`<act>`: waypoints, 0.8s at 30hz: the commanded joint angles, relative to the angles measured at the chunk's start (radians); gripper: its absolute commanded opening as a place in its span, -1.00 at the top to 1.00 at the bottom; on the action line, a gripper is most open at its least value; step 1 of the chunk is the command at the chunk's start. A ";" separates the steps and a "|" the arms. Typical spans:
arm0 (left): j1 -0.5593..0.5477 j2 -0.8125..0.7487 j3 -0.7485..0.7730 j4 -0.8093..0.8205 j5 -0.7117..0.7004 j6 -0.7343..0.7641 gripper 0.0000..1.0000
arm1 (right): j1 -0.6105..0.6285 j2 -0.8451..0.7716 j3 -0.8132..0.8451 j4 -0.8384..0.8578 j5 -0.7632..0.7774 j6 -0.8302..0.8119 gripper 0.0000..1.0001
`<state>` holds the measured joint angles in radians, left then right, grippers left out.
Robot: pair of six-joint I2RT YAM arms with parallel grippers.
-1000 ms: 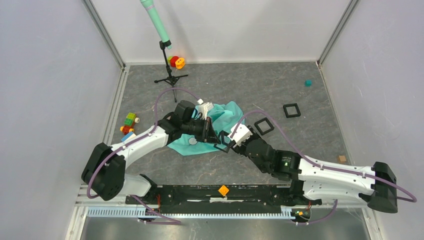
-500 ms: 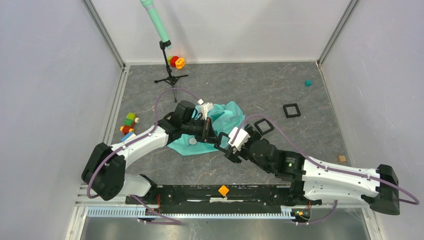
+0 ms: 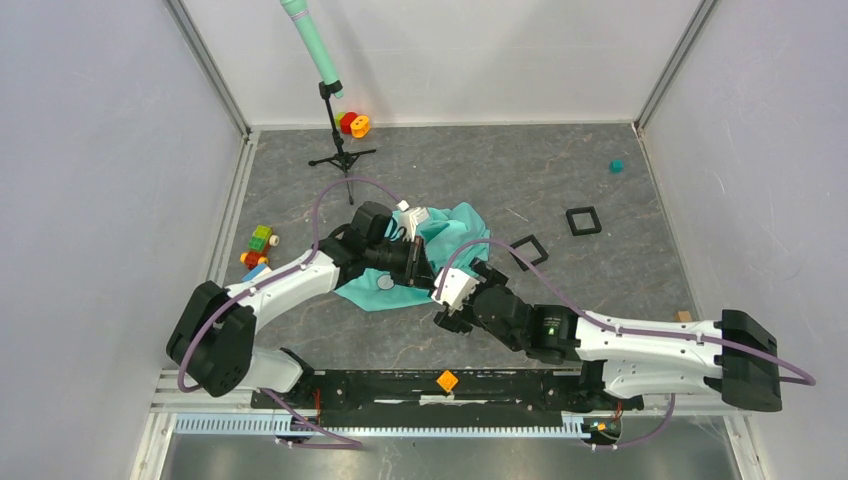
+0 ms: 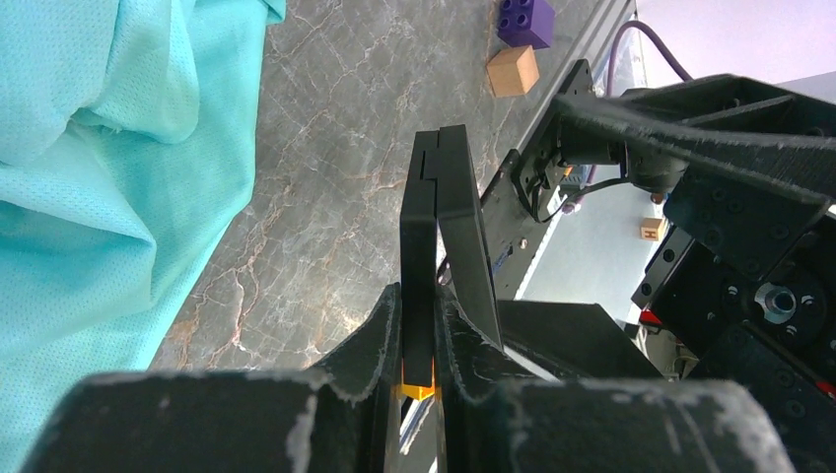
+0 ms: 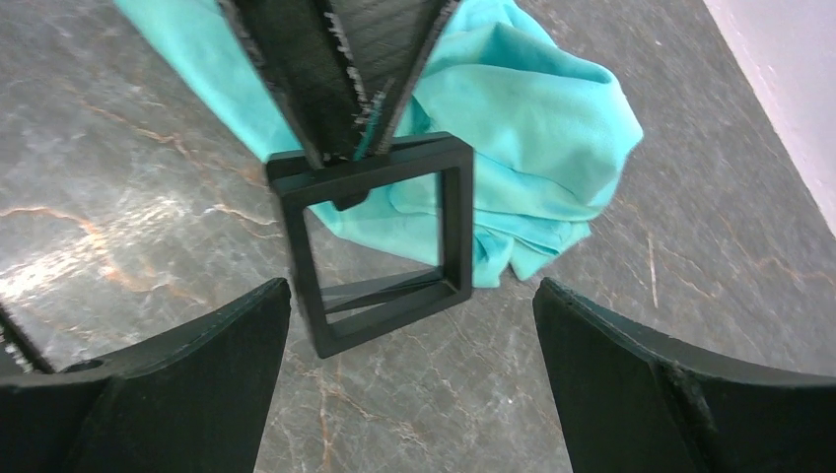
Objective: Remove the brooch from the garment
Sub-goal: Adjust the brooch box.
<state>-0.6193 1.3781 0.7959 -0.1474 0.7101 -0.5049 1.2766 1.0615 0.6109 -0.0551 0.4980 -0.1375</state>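
Garment (image 5: 532, 128) lies just beside left end effector (image 4: 419, 305), which clamps a square frame (image 5: 455, 217); right end effector (image 5: 412, 296) gapes wide.

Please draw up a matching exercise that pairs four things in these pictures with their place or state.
Column one:
1. left pincer
2. right pincer
3. turquoise soft-cloth T-shirt
4. small teal block

Column two:
a. lies crumpled on the grey marbled table
b. open, holding nothing
c. sits alone near the far right corner
d. shut on a thin black square frame

Pairs: 1-d, 2-b, 3-a, 4-c.
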 commanded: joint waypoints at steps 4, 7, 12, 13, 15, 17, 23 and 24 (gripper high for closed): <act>-0.003 0.000 0.026 0.025 0.033 -0.017 0.66 | 0.008 -0.039 -0.009 0.046 0.280 0.051 -0.88; -0.002 0.003 0.023 0.025 0.032 -0.015 0.66 | 0.006 -0.131 -0.026 0.049 0.280 0.050 -0.77; -0.002 0.005 0.023 0.025 0.038 -0.015 0.66 | -0.006 -0.204 -0.029 0.037 0.199 0.038 -0.44; -0.002 0.004 0.021 0.028 0.040 -0.015 0.66 | -0.014 -0.194 -0.016 0.020 0.172 0.044 -0.40; -0.002 -0.003 0.016 0.028 0.039 -0.014 0.66 | -0.021 -0.166 0.003 -0.001 0.145 0.048 -0.36; -0.003 -0.009 0.011 0.028 0.041 -0.015 0.66 | -0.027 -0.141 0.013 -0.006 0.140 0.048 -0.35; -0.002 -0.019 0.004 0.028 0.040 -0.016 0.66 | -0.046 -0.152 0.028 0.002 0.148 0.046 -0.42; -0.002 -0.017 0.003 0.028 0.040 -0.017 0.66 | -0.046 -0.162 0.029 0.002 0.159 0.046 -0.42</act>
<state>-0.6193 1.3811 0.7956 -0.1329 0.7174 -0.5049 1.2392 0.9367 0.5850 -0.0769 0.6464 -0.0982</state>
